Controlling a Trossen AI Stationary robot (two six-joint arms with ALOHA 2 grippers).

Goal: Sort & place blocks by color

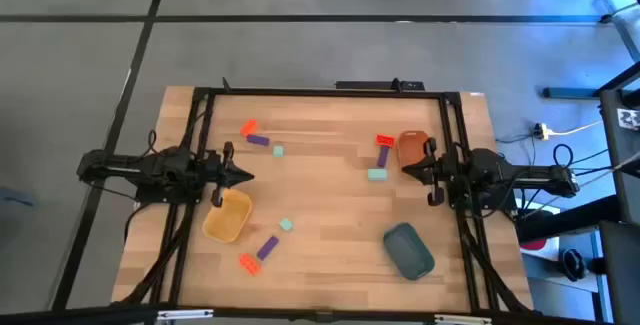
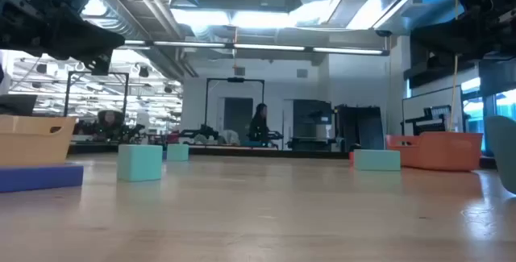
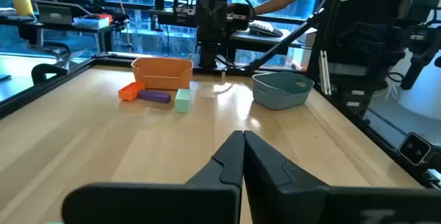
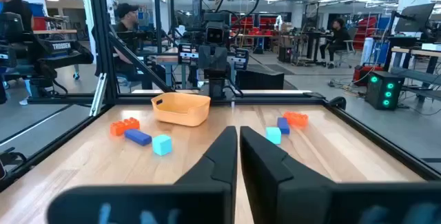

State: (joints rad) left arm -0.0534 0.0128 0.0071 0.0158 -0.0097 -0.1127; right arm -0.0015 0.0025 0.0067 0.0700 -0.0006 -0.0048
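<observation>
Both grippers are shut and touch nothing. My left gripper (image 1: 246, 175) (image 3: 242, 136) hovers at the table's left, just beyond the yellow tray (image 1: 228, 215). My right gripper (image 1: 405, 165) (image 4: 238, 131) hovers at the right, beside the orange tray (image 1: 413, 147). Three loose groups of blocks lie flat on the table. Far left: red-orange (image 1: 248, 127), purple (image 1: 259, 141), pale teal (image 1: 278, 150). By the orange tray: red-orange (image 1: 384, 141), purple (image 1: 383, 155), pale teal (image 1: 377, 174). Near side: pale teal (image 1: 286, 225), purple (image 1: 267, 248), red-orange (image 1: 249, 262).
A dark teal tray (image 1: 408, 250) sits near the table's right front. A black frame (image 1: 320, 92) rims the table's far and side edges. Bare wood lies between the two grippers at the table's middle (image 1: 325, 190). People stand in the room beyond.
</observation>
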